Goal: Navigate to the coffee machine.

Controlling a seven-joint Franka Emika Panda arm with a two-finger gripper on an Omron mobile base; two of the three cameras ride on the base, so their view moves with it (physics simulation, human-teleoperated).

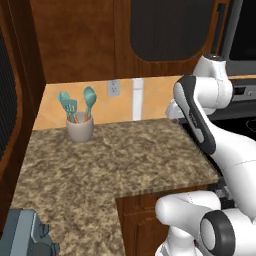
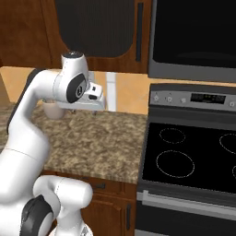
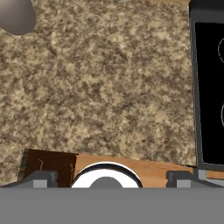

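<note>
Base faced a speckled brown granite surface (image 1: 120, 160), not the goal.
Navigation looked unfinished; the claw (image 3: 112, 177), at lower frame, was spread wide, holding nothing.

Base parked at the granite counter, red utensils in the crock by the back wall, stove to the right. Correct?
One thing is off: the utensils are teal, not red, as the left base view shows. The rest holds: they stand in the crock by the back wall on the granite counter, and the stove is to the right.
</note>
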